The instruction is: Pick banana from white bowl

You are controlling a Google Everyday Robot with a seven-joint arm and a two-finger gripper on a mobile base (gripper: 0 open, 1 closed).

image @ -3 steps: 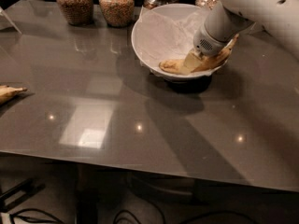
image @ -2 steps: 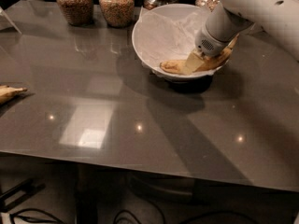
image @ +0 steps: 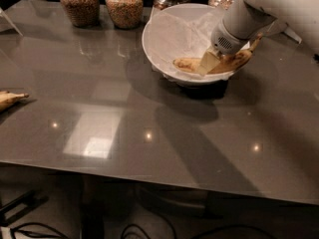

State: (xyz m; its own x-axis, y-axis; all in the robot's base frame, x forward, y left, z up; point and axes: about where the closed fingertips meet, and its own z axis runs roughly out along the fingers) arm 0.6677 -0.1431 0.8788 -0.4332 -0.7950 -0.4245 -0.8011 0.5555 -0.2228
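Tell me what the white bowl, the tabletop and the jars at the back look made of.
The white bowl: probably ceramic or hard plastic, smooth with a thin even rim; crumpled paper lines it. The tabletop: dark, glossy and hard, mirroring lights; material unclear. The jars: clear glass, brown grains showing through. The hand is down in the bowl at the banana.

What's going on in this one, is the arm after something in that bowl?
The robot's one arm reaches in from the right and down into the white bowl. Its claw sits at the middle of the banana, which lies across the bowl's paper lining. The banana is not yet clear of the bowl. Glass jars of grains stand behind it, and another banana's tip shows at the table's left edge.
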